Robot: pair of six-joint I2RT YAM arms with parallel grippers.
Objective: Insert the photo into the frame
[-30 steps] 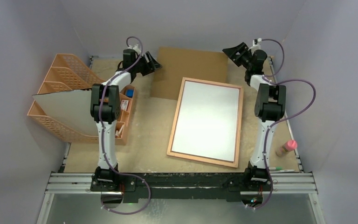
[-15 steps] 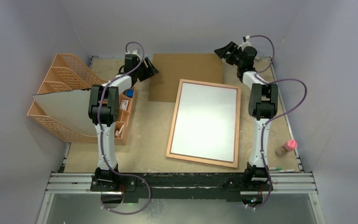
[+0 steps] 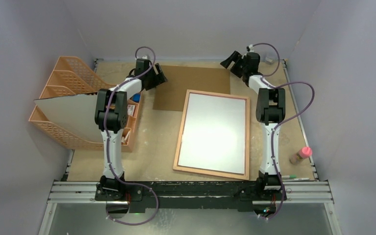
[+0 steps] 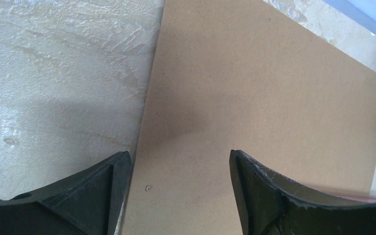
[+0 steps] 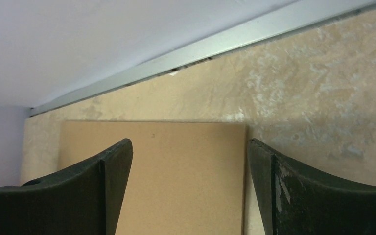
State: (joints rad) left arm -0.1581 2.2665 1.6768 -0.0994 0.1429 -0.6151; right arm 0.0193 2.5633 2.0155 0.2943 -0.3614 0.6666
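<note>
Frame [image 3: 180, 131] lies flat mid-table, back up, w/ photo [image 3: 214, 132] inside it, white side up. Frame's far edge overlaps brown board [image 3: 191, 81]. L gripper [image 4: 178, 161] hovers over board's left edge, jaws apart, nothing btwn them. R gripper [image 5: 188, 147] is above board's far right corner, likewise spread & empty.

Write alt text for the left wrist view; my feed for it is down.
The left gripper, open and empty, points at a flat brown backing board near its left edge. The board lies on a rough beige table.
</note>
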